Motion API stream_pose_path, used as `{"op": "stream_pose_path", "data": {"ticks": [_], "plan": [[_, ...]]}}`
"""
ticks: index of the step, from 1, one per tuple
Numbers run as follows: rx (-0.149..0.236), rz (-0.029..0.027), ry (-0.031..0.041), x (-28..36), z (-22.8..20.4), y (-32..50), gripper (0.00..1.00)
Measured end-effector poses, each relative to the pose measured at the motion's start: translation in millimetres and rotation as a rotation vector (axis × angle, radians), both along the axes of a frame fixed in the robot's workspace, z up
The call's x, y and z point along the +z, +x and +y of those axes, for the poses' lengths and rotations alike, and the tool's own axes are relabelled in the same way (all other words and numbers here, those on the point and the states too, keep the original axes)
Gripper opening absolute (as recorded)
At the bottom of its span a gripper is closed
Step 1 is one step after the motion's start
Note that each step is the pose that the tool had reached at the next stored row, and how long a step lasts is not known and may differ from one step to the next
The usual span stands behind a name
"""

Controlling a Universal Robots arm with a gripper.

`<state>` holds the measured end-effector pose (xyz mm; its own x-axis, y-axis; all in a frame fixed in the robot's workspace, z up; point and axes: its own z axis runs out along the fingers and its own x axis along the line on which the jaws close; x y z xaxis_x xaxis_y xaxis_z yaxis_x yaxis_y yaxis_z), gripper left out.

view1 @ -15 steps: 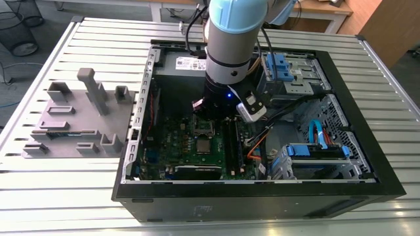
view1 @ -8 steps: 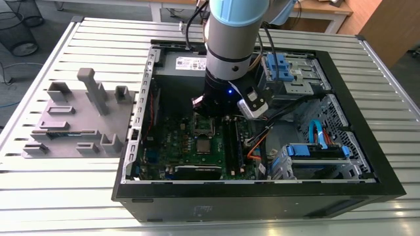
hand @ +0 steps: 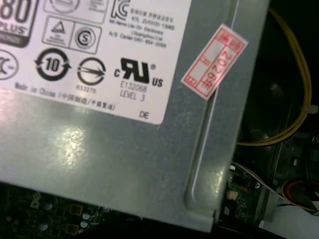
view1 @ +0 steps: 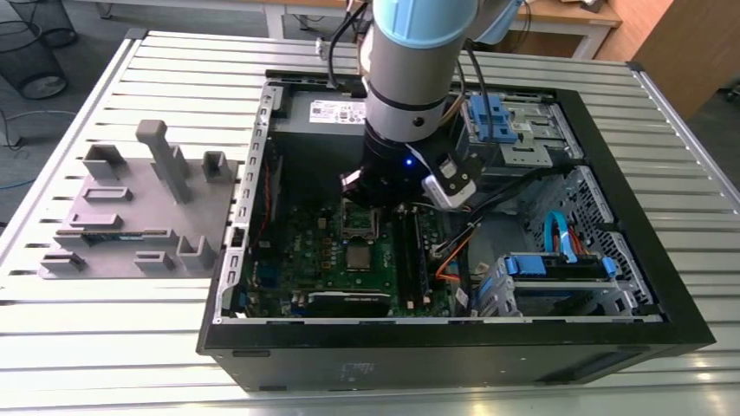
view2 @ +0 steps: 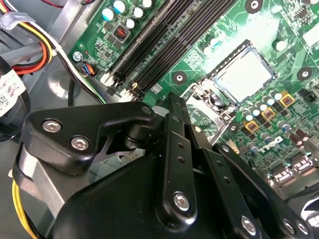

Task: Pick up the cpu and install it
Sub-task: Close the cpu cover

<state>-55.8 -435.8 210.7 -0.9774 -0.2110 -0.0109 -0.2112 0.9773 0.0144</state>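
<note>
Blocking part of the exterior view, the arm (view1: 405,78) holds its gripper inside the open computer case (view1: 463,364). In the second wrist view the black linkage of the gripper (view2: 173,112) is cut off by the picture edge, but it is closed. The cpu (view2: 245,75) lies flat in the socket frame (view2: 224,59) on the motherboard (view2: 239,25), apart from the gripper, its top uncovered. Black memory slots (view2: 164,40) run just beside the socket. In the first wrist view the power supply (hand: 124,149) sits close, with yellow cables (hand: 294,99) at its edge
</note>
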Motion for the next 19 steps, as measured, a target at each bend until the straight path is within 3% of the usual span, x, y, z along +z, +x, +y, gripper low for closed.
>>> {"op": "stream_pose_path", "data": {"ticks": [8,19], "plan": [[0.013,0.0000,-0.0002,-0.4,0.0,0.8,0.11],[0.013,-0.0004,-0.0009,-6.9,0.6,-0.6,0.11]]}}
